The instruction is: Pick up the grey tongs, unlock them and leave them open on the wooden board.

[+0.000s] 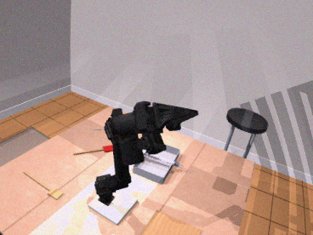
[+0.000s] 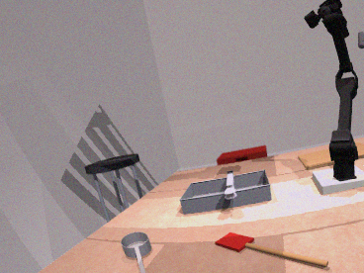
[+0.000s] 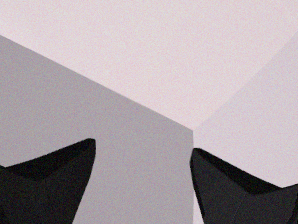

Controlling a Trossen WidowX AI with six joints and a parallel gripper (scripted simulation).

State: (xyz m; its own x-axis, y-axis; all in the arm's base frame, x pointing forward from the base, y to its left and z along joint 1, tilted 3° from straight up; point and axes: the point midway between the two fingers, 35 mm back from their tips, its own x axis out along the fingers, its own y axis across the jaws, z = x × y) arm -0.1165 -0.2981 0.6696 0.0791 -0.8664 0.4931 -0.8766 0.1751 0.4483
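Note:
The grey tongs (image 1: pixel 161 159) (image 2: pixel 229 185) rest across the grey roasting tin (image 1: pixel 146 173) (image 2: pixel 203 203), reaching over its walls; their arms look close together, and the lock is too small to make out. The wooden board (image 1: pixel 170 225) (image 2: pixel 317 158) lies beyond the arm's base in the exterior view and at the bottom edge in the top view. My gripper (image 3: pixel 143 152) is partly open and empty, raised high and well away from the tongs. The wrist view shows only walls and ceiling between and beyond the black fingers. In the top view the arm hides part of the tin.
A red-headed spatula (image 1: pixel 108 148) (image 2: pixel 234 241) and a small round pan (image 2: pixel 136 245) lie near the tin. A yellow spatula (image 1: pixel 55 194) lies at the left in the top view. A red object (image 2: pixel 242 154) is behind the tin. A black stool (image 1: pixel 247 121) (image 2: pixel 113 163) stands beyond the table.

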